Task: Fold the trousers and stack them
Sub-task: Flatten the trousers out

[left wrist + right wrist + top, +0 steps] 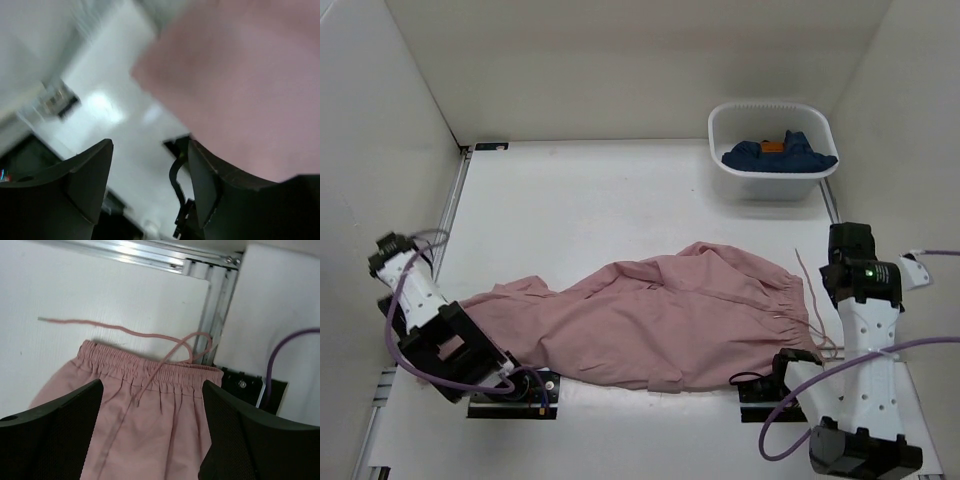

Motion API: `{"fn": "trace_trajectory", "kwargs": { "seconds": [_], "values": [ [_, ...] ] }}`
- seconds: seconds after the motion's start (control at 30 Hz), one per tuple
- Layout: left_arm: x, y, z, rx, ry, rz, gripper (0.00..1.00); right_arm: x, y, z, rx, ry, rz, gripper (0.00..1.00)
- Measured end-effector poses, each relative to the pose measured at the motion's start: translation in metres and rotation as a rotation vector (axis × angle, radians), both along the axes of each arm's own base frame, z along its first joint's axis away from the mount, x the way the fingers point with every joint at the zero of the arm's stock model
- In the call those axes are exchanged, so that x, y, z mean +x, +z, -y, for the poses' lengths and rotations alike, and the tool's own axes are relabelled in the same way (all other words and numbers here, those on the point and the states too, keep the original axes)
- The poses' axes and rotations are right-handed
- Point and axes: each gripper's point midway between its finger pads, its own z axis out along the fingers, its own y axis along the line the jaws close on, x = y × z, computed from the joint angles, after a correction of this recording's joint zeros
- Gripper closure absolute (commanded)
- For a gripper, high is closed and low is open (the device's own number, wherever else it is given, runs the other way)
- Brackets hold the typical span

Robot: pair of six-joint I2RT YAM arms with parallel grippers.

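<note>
The dusty-pink trousers [660,320] lie spread out and rumpled across the near half of the table. The legs point left and the gathered waistband [798,300] is at the right. The thin drawstrings [810,290] trail onto the table beyond the waistband. My left gripper [388,252] is raised by the left wall, open and empty. In its blurred wrist view [147,145] the trousers [240,75] fill the upper right. My right gripper [848,252] is raised over the waistband end, open and empty. Its wrist view [152,385] shows the trousers [150,435], the waistband [150,371] and a drawstring [120,329].
A white bin [770,186] at the back right holds a dark blue garment [785,157] with an orange tag [772,146]. White walls close in the table on three sides. Black arm base plates [510,402] [758,392] sit at the near edge. An aluminium rail [150,252] runs beyond the waistband.
</note>
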Motion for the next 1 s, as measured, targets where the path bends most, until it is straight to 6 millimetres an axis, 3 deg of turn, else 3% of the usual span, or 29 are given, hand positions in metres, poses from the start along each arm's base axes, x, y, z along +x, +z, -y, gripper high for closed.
{"fn": "trace_trajectory", "kwargs": {
  "seconds": [0.03, 0.1, 0.17, 0.23, 0.33, 0.47, 0.57, 0.67, 0.87, 0.97, 1.0],
  "values": [
    [0.019, 0.013, -0.009, 0.022, -0.027, 0.041, 0.26, 0.007, 0.0, -0.001, 0.0, 0.037, -0.016, 0.16],
    [0.079, 0.046, -0.029, 0.078, -0.11, 0.173, 0.25, 0.029, -0.001, -0.007, 0.029, 0.133, -0.046, 0.16],
    [0.138, 0.072, -0.029, 0.089, -0.217, 0.307, 0.25, 0.052, -0.003, -0.013, 0.059, 0.214, -0.057, 0.16],
    [0.187, 0.083, -0.004, 0.053, -0.353, 0.393, 0.25, 0.074, -0.008, -0.02, 0.096, 0.286, -0.067, 0.16],
    [0.222, 0.057, 0.071, -0.098, -0.588, 0.385, 0.24, 0.099, -0.018, -0.03, 0.146, 0.362, -0.063, 0.16],
    [0.216, -0.008, 0.162, -0.266, -0.857, 0.194, 0.24, 0.123, -0.028, -0.037, 0.189, 0.396, -0.046, 0.16],
    [0.2, -0.049, 0.192, -0.328, -0.951, 0.033, 0.24, 0.137, -0.04, -0.04, 0.207, 0.396, -0.055, 0.16],
    [0.194, -0.071, 0.189, -0.315, -0.957, -0.061, 0.24, 0.149, -0.056, -0.043, 0.214, 0.399, -0.071, 0.16],
    [0.175, -0.091, 0.171, -0.275, -0.934, -0.172, 0.25, 0.169, -0.1, -0.05, 0.234, 0.385, -0.161, 0.09],
    [0.161, -0.098, 0.17, -0.301, -0.923, -0.224, 0.46, 0.171, -0.132, -0.057, 0.27, 0.369, -0.243, 0.09],
    [0.157, -0.099, 0.172, -0.315, -0.923, -0.235, 0.7, 0.169, -0.141, -0.06, 0.282, 0.361, -0.271, 0.09]
  ]
}}
